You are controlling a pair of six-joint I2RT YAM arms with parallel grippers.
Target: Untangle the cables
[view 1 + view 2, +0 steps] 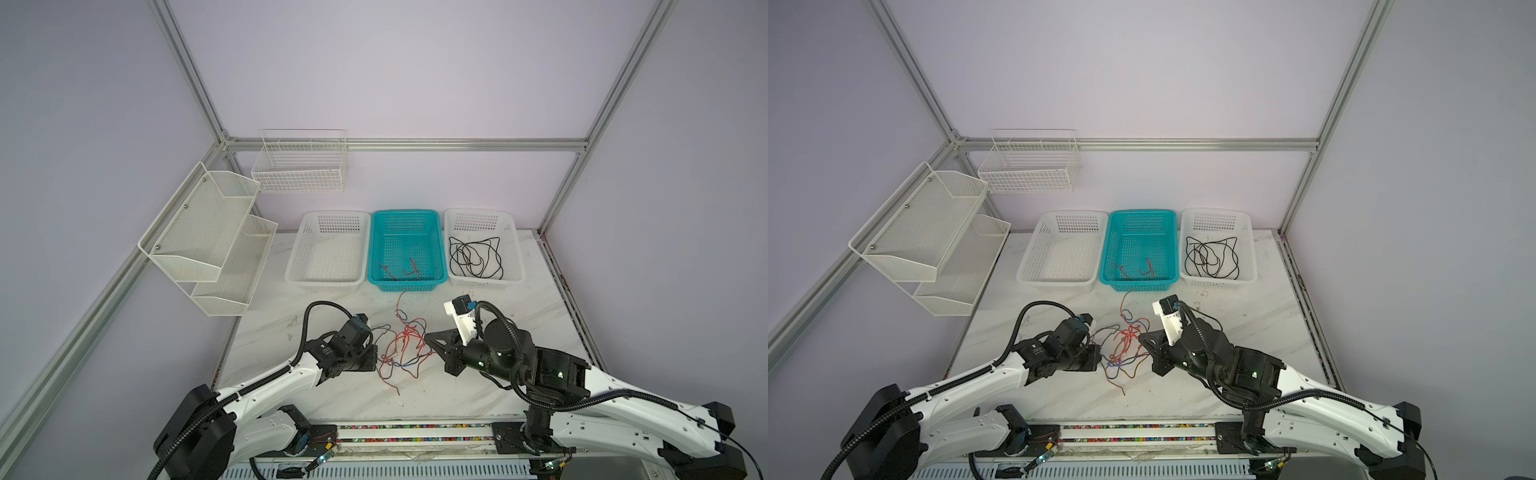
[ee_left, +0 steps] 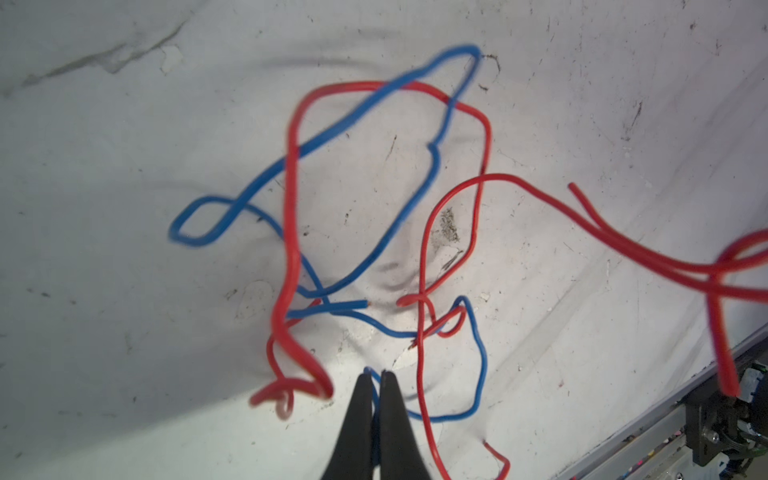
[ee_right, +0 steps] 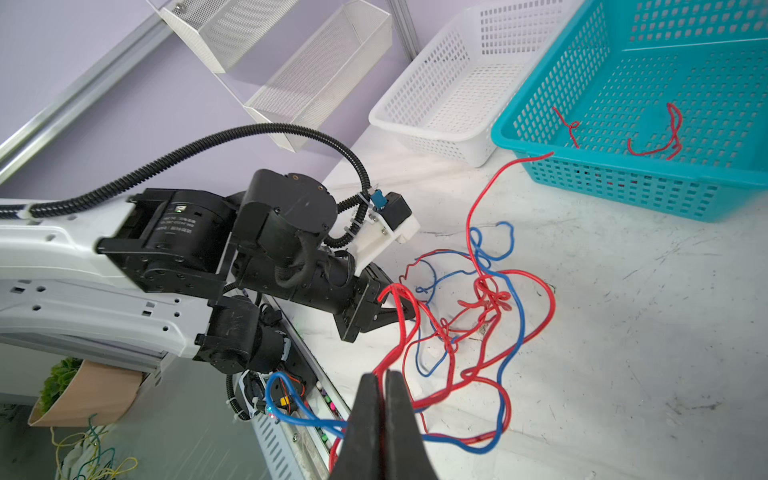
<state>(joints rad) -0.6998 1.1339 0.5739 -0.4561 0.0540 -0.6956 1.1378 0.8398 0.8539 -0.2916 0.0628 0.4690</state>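
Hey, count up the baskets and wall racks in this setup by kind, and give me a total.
White perforated plastic baskets: 2
Teal perforated plastic basket: 1
White wire wall basket: 1
White two-tier mesh wall shelf: 1
Total: 5

The bench (image 1: 440,399) is white, marble-patterned with grey veins and dark scuffs. The tangled cables (image 1: 405,349) on it are red-orange and blue. At the far edge a teal basket (image 1: 405,212) holds red pieces (image 1: 411,268); the white basket (image 1: 486,282) to its right holds black cable (image 1: 473,257). The left hand (image 2: 374,376) and right hand (image 3: 380,376) are black.
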